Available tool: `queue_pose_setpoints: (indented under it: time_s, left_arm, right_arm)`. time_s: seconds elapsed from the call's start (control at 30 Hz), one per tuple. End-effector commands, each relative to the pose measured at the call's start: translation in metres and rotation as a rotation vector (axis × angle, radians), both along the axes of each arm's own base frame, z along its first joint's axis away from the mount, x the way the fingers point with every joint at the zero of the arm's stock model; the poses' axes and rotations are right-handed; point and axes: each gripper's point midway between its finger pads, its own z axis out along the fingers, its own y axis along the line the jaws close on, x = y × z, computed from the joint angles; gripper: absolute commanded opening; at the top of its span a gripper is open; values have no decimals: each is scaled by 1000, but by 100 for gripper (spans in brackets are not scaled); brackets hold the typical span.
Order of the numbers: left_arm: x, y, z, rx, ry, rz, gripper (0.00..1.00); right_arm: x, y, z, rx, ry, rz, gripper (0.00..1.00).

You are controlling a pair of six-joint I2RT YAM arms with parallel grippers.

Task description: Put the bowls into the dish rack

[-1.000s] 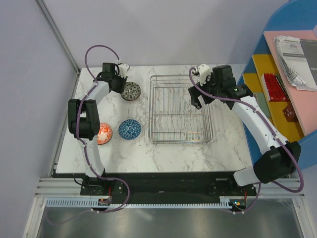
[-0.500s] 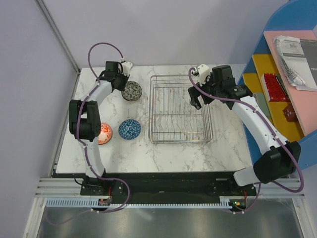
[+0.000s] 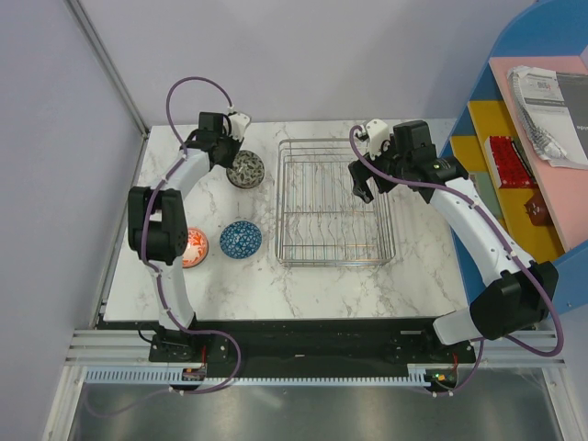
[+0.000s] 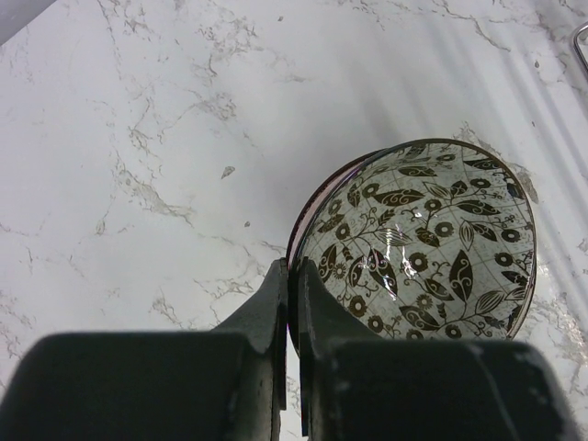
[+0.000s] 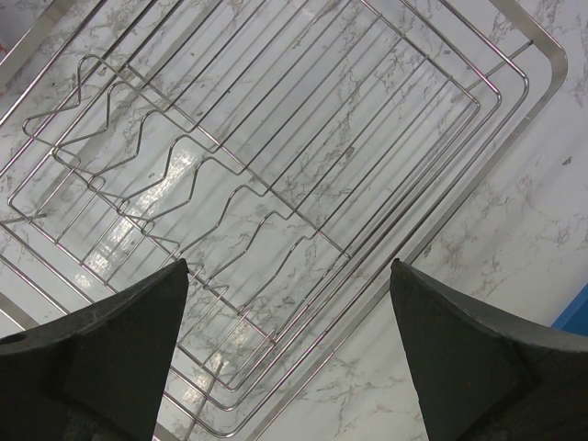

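The grey-black bowl (image 4: 418,243) is turned mouth-up, just left of the dish rack's (image 3: 333,263) far corner; its rim is pinched by the fully closed left gripper (image 4: 292,303); the right gripper (image 5: 287,271) is held wide open, empty, over the rack.

Dish rack (image 3: 335,202) on table (image 3: 322,287); left of it, far bowl (image 3: 245,169) behind middle bowl (image 3: 241,239) and leftmost bowl (image 3: 196,248).

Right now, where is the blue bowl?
In the top view, the blue bowl sits on the left side, between the orange-red bowl and the dish rack.
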Motion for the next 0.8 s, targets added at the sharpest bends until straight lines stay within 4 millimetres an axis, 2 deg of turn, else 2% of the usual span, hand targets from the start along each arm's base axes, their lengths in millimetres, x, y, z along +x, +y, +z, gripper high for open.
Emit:
queue_pose_setpoints:
  time_s: [0.0, 0.5, 0.63, 0.73, 0.77]
  left_arm:
    - [8, 9, 66, 48, -149, 4, 2]
    - [-7, -11, 97, -64, -168, -67, 2]
    - [-21, -24, 128, -139, -198, -119, 2]
    - [-31, -34, 143, -182, -211, -165, 2]
    - [-37, -36, 156, -192, -234, -180, 2]
  right_arm:
    - [0, 6, 9, 23, -13, 12, 98]
    - [0, 9, 6, 28, 0, 23, 98]
    - [0, 18, 9, 61, 16, 50, 98]
    - [-3, 32, 18, 124, 26, 103, 98]
    - [-4, 36, 25, 150, 25, 115, 98]
